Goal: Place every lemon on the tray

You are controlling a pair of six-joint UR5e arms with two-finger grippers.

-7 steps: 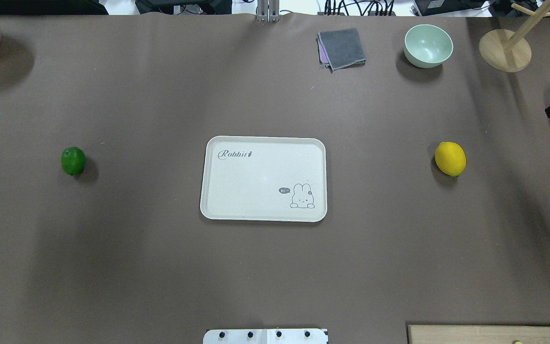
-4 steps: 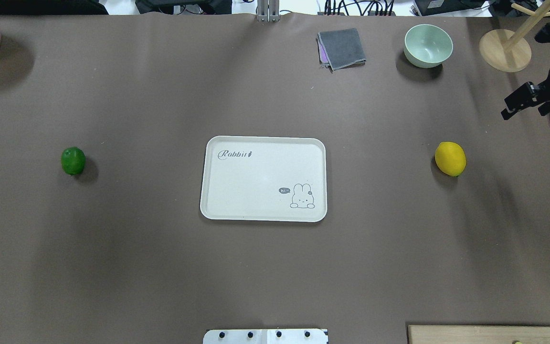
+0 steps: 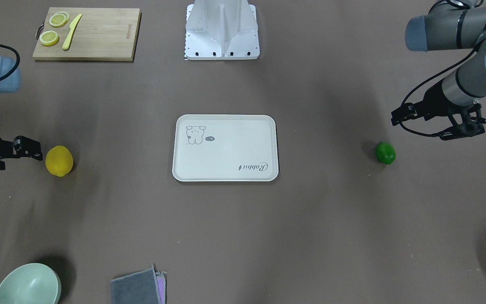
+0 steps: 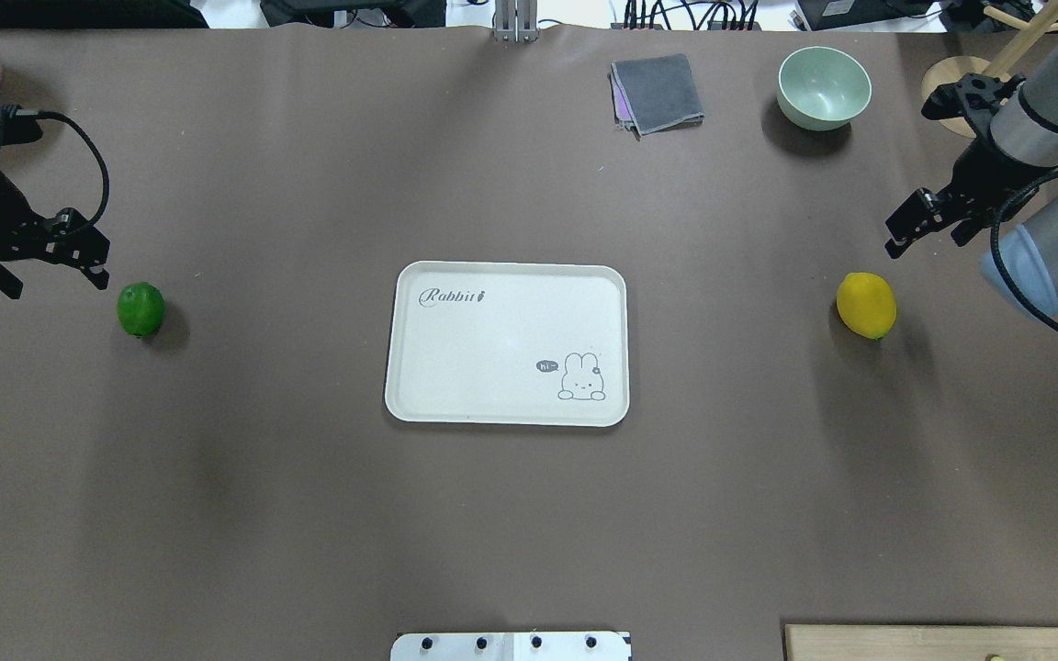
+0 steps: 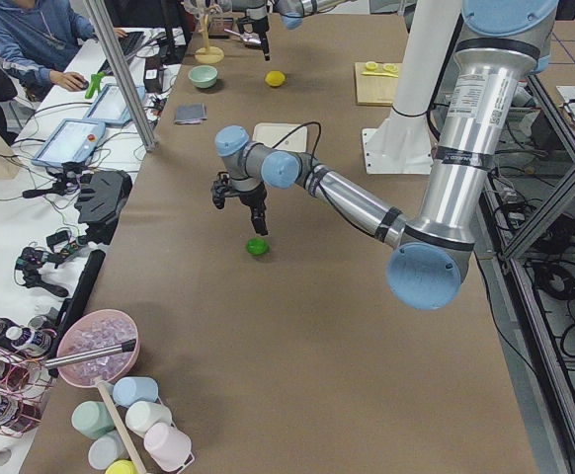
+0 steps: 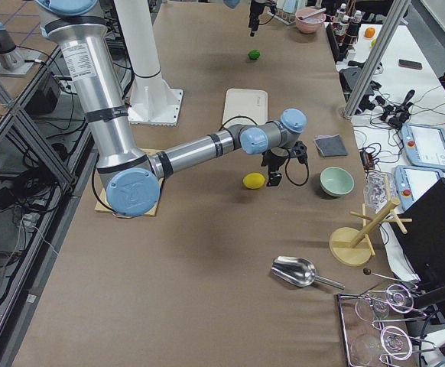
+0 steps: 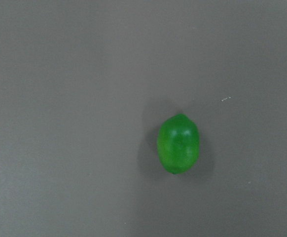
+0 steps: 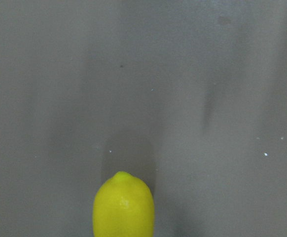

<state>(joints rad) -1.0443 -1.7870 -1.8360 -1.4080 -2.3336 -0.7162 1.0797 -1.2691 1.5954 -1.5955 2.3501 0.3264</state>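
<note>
At table's (image 4: 529, 514) left edge, L gripper (image 4: 59, 281) hovers, jaws apart w/ nothing in them, just beside green lemon (image 4: 140, 309). Tray (image 4: 419, 404) sits centre. Yellow lemon (image 4: 866, 305) lies on table well right of it; R gripper (image 4: 924, 240) near, jaws apart too.

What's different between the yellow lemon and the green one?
The yellow lemon is bigger than the green lemon. Seen from overhead, the yellow lemon lies right of the tray, the green lemon left. Both lie on the table, off the tray.
</note>
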